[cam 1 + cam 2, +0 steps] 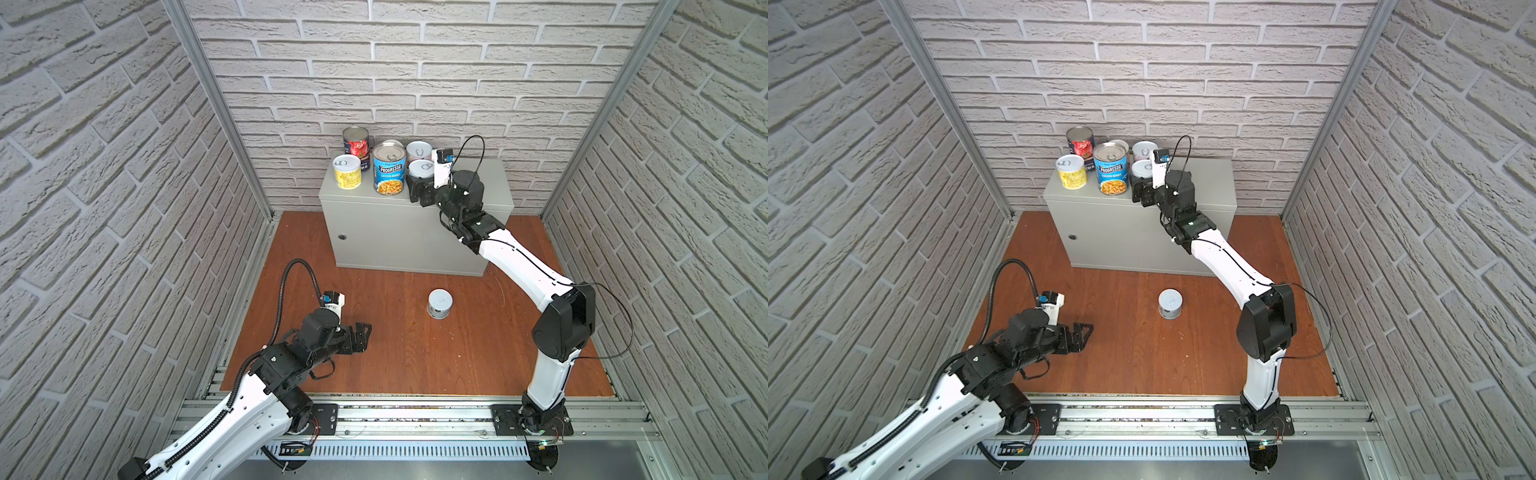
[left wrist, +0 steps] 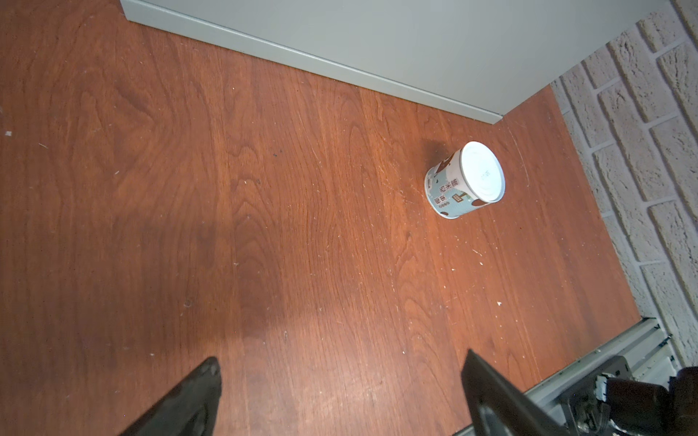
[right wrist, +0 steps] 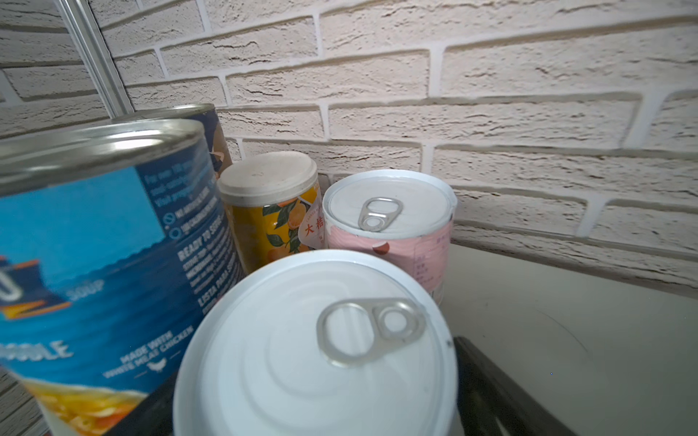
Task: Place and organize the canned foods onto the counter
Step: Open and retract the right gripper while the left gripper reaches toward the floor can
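Observation:
Several canned foods stand on the left of the grey counter [image 1: 415, 232]: a red-tomato tin [image 1: 356, 143], a short yellow one [image 1: 347, 171], the blue Progresso soup [image 1: 389, 170], an orange-labelled one [image 3: 272, 211] and a pink-labelled one [image 3: 393, 226]. A white-topped can [image 3: 313, 339] stands in front of the pink one. My right gripper [image 1: 419, 183] is open around it, its fingers [image 3: 487, 385] just off the sides. One pale-labelled can [image 1: 439, 303] stands upright on the wooden floor. My left gripper [image 2: 342, 358] hovers open and empty over the floor, well left of that can [image 2: 466, 179].
Brick-patterned walls close in on three sides, the back one right behind the counter. The counter's right half [image 1: 486, 183] holds only my right wrist. An aluminium rail [image 1: 415, 415] carrying both arm bases runs along the front edge of the floor.

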Controlling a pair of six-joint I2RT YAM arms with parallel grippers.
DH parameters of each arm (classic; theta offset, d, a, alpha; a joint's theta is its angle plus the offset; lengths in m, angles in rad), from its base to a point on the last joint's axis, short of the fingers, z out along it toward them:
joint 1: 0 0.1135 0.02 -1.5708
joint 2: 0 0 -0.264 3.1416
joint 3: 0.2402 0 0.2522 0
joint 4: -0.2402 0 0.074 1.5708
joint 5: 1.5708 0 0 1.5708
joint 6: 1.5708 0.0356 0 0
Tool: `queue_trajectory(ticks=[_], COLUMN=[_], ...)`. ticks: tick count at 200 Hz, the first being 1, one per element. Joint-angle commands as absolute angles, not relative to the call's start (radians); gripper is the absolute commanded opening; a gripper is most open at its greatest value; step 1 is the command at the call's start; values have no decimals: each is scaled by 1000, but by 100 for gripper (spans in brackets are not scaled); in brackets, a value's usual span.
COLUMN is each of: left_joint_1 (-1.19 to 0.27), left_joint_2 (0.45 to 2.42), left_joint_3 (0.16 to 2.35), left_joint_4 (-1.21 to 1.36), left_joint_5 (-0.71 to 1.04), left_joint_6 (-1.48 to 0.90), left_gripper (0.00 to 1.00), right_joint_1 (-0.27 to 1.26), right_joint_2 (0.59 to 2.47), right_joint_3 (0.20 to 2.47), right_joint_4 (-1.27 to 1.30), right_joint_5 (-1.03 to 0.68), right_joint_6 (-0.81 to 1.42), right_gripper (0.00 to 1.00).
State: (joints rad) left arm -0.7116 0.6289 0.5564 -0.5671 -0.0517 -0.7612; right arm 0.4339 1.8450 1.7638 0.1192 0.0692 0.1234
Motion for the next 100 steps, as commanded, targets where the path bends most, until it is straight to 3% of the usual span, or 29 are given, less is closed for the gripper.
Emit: queue_trajectory(ticks=[1,63,100], left_joint_1=[-708,-734,-747], left_joint_2=[653,704,715], left_joint_3=[596,609,612], left_joint_4=[-513,-480,-466], left_joint_5=[-31,-26,-29], left_joint_6=[-756,-777,-784], left_gripper=[98,98,98], right_joint_1=[423,416,416], right_joint_2=[1761,1627,1467], right_joint_3=[1697,1572,1372], right_joint_4=[137,146,191], right_joint_5=[75,114,115], right_joint_6=[129,111,141], right_gripper=[95,97,97])
